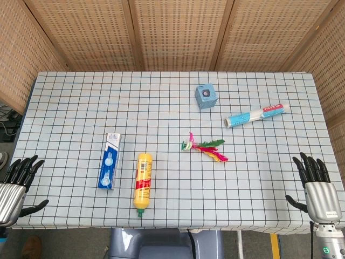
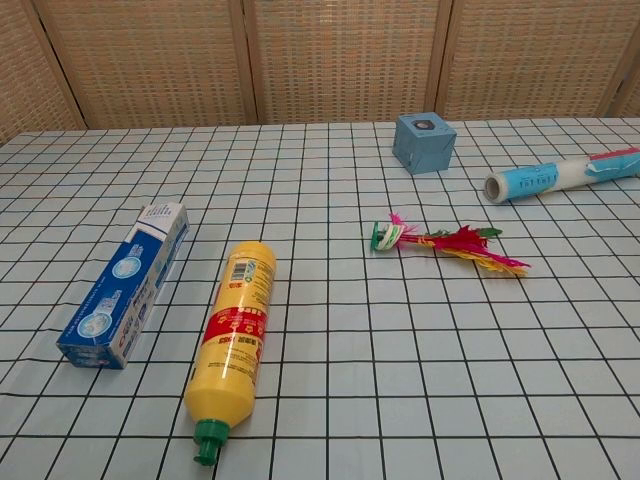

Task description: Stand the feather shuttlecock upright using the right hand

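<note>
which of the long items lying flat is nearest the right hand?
The roll, lying by the table's right edge, closest to the right hand. The shuttlecock, bottle and toothpaste box lie further left.

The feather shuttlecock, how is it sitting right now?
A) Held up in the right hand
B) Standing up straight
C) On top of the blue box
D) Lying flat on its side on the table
D: the feather shuttlecock lies flat on the checked table, feathers pointing sideways, while the right hand is open at the table's edge, far from it.

Bright, even daylight; both views sharp, with only faint, soft shadows.
</note>
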Controlling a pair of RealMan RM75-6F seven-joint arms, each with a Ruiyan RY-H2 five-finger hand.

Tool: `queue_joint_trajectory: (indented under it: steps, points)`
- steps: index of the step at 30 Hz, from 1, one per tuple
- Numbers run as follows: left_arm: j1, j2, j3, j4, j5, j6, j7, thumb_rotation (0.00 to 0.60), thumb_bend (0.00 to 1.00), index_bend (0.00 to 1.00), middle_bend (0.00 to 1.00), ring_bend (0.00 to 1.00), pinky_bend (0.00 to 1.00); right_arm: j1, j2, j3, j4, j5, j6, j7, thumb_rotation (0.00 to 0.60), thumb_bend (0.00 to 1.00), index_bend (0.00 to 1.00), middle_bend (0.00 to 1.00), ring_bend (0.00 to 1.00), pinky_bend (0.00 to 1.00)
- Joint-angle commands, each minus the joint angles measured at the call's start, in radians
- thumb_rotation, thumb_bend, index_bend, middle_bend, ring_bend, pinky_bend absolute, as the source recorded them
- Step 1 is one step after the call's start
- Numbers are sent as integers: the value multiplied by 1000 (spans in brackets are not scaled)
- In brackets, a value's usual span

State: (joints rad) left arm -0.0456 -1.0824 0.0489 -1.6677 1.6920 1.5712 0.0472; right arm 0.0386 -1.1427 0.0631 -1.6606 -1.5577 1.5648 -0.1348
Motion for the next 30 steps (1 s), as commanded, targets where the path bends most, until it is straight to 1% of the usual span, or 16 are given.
queue_joint_trajectory:
  steps: [1, 5, 8, 9, 11, 14, 15, 17, 18, 19, 21, 26, 30]
  points:
    - [1, 0, 2, -2, 4, 2, 1, 600, 0, 0, 0, 0, 0, 3, -4, -2, 5, -3, -6, 7, 600, 0, 0, 0, 0, 0]
    - [4, -3, 4, -6, 12, 7, 5, 600, 0, 0, 0, 0, 0, 20, -19, -3, 24, -7, -33, 20, 600, 0, 9, 0, 0, 0]
    - [-2, -8, -1, -6, 3, -5, 10, 600, 0, 0, 0, 0, 0, 55, -22, 0, 25, -8, -87, 36, 600, 0, 36, 0, 0, 0]
    - [-8, -11, -3, -6, -4, -18, 16, 600, 0, 0, 0, 0, 0, 86, -17, 5, 23, -6, -138, 29, 600, 0, 49, 0, 0, 0]
    - [-14, -14, -7, -8, -13, -32, 24, 600, 0, 0, 0, 0, 0, 123, -10, 17, 17, 5, -192, 17, 600, 0, 80, 0, 0, 0]
    - [-26, -27, -16, -9, -37, -61, 50, 600, 0, 0, 0, 0, 0, 229, -19, 64, 11, 50, -335, 0, 600, 0, 130, 0, 0, 0]
    - [-28, -32, -19, -8, -47, -68, 59, 600, 0, 0, 0, 0, 0, 262, -25, 80, 8, 75, -382, 2, 600, 0, 162, 0, 0, 0]
    - [-30, -40, -22, -7, -63, -78, 72, 600, 0, 0, 0, 0, 0, 308, -49, 107, 18, 110, -436, 2, 600, 0, 233, 0, 0, 0]
    - [-30, -44, -25, -6, -71, -82, 79, 600, 0, 0, 0, 0, 0, 331, -70, 119, 30, 130, -458, -8, 600, 0, 290, 0, 0, 0]
    - [-31, -47, -28, -5, -78, -84, 84, 600, 0, 0, 0, 0, 0, 352, -89, 126, 47, 136, -474, -29, 600, 0, 347, 0, 0, 0]
    - [-32, -50, -31, -5, -88, -88, 89, 600, 0, 0, 0, 0, 0, 387, -131, 133, 89, 149, -497, -78, 600, 0, 416, 0, 0, 0]
    - [-34, -52, -39, -5, -106, -91, 91, 600, 0, 0, 0, 0, 0, 455, -222, 148, 163, 237, -581, -117, 600, 8, 477, 0, 0, 0]
    - [-36, -51, -46, -7, -119, -94, 90, 600, 0, 0, 0, 0, 0, 477, -287, 146, 219, 269, -579, -160, 600, 103, 498, 0, 0, 0]
